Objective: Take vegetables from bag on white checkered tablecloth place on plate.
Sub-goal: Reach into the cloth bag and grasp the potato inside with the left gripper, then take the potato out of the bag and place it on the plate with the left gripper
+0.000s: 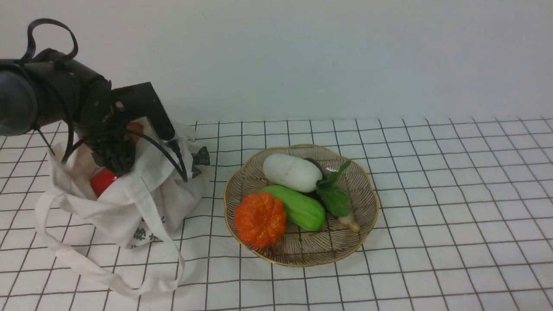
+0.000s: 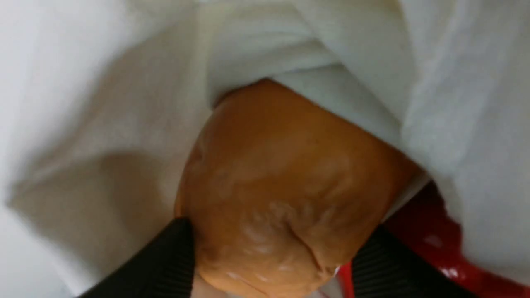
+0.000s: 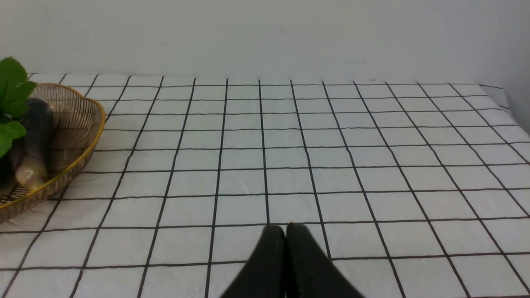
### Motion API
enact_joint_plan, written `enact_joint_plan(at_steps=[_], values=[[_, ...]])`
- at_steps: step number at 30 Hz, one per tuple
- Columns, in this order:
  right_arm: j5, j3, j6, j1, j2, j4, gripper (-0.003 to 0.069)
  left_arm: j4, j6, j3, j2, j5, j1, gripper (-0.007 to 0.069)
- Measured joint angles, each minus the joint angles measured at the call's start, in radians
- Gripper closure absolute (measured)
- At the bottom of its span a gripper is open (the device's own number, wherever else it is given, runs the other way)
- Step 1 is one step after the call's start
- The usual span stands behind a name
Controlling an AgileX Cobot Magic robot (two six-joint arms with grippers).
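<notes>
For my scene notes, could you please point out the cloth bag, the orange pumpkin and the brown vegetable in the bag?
cloth bag [image 1: 185,203]: front view, on its side below the dark print
orange pumpkin [image 1: 260,219]: front view, middle of its ribbed skin
brown vegetable [image 2: 281,174]: left wrist view, middle of its smooth side

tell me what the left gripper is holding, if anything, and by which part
The left gripper holds the brown vegetable by opposite sides of its wrinkled end.

dark print on white bag [image 1: 181,203], characters too small to read

Soft, matt cloth bag [image 1: 173,203]; glossy, faintly wrinkled brown vegetable [image 2: 281,178].
</notes>
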State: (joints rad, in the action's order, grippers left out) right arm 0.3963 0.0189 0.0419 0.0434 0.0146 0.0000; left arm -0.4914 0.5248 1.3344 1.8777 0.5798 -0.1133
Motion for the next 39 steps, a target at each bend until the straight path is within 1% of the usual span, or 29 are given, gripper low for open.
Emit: enact_joint_plan(at_steps=[3,4,5,7,12,13,14,15,20,23,25,26,27,29,30,31,32,34,35,36,39], values=[[0.0,0.0,0.0,0.0,0.0,0.0,0.0675,-0.002,-0.091,0.004,0.0,0.028,-0.003,0.0192],[0.0,0.0,0.0,0.0,0.0,0.0,0.0675,-0.008,-0.15,0.009,0.001,0.056,-0.01,0.0192],[0.0,0.0,0.0,0.0,0.0,0.0,0.0675,-0.008,-0.168,0.011,0.001,0.061,-0.012,0.0192],[0.0,0.0,0.0,0.0,0.0,0.0,0.0675,-0.011,-0.251,0.03,0.003,0.113,-0.021,0.0192],[0.0,0.0,0.0,0.0,0.0,0.0,0.0675,0.044,-0.557,0.115,0.008,0.303,-0.03,0.0192],[0.0,0.0,0.0,0.0,0.0,0.0,0.0675,0.046,-0.562,0.115,0.007,0.309,-0.03,0.0192],[0.0,0.0,0.0,0.0,0.0,0.0,0.0675,0.07,-0.59,0.135,0.0,0.365,-0.03,0.0192],[0.0,0.0,0.0,0.0,0.0,0.0,0.0675,0.07,-0.592,0.136,-0.002,0.365,-0.03,0.0192],[0.0,0.0,0.0,0.0,0.0,0.0,0.0675,0.182,-0.606,0.144,-0.087,0.471,-0.03,0.0192],[0.0,0.0,0.0,0.0,0.0,0.0,0.0675,0.264,-0.589,0.144,-0.15,0.506,-0.03,0.0192],[0.0,0.0,0.0,0.0,0.0,0.0,0.0675,0.343,-0.58,0.144,-0.206,0.534,-0.03,0.0192],[0.0,0.0,0.0,0.0,0.0,0.0,0.0675,0.343,-0.577,0.144,-0.211,0.534,-0.03,0.0192],[0.0,0.0,0.0,0.0,0.0,0.0,0.0675,0.408,-0.557,0.144,-0.254,0.546,-0.035,0.0192],[0.0,0.0,0.0,0.0,0.0,0.0,0.0675,0.469,-0.525,0.143,-0.292,0.546,-0.052,0.0192],[0.0,0.0,0.0,0.0,0.0,0.0,0.0675,0.469,-0.525,0.143,-0.296,0.546,-0.054,0.0192],[0.0,0.0,0.0,0.0,0.0,0.0,0.0675,0.53,-0.492,0.143,-0.325,0.546,-0.08,0.0192],[0.0,0.0,0.0,0.0,0.0,0.0,0.0675,0.554,-0.482,0.143,-0.333,0.546,-0.094,0.0192],[0.0,0.0,0.0,0.0,0.0,0.0,0.0675,0.637,-0.423,0.143,-0.342,0.546,-0.156,0.0192],[0.0,0.0,0.0,0.0,0.0,0.0,0.0675,0.659,-0.41,0.143,-0.34,0.545,-0.183,0.0192],[0.0,0.0,0.0,0.0,0.0,0.0,0.0675,0.669,-0.408,0.143,-0.338,0.545,-0.188,0.0193],[0.0,0.0,0.0,0.0,0.0,0.0,0.0675,0.719,-0.388,0.143,-0.294,0.51,-0.264,0.02]])
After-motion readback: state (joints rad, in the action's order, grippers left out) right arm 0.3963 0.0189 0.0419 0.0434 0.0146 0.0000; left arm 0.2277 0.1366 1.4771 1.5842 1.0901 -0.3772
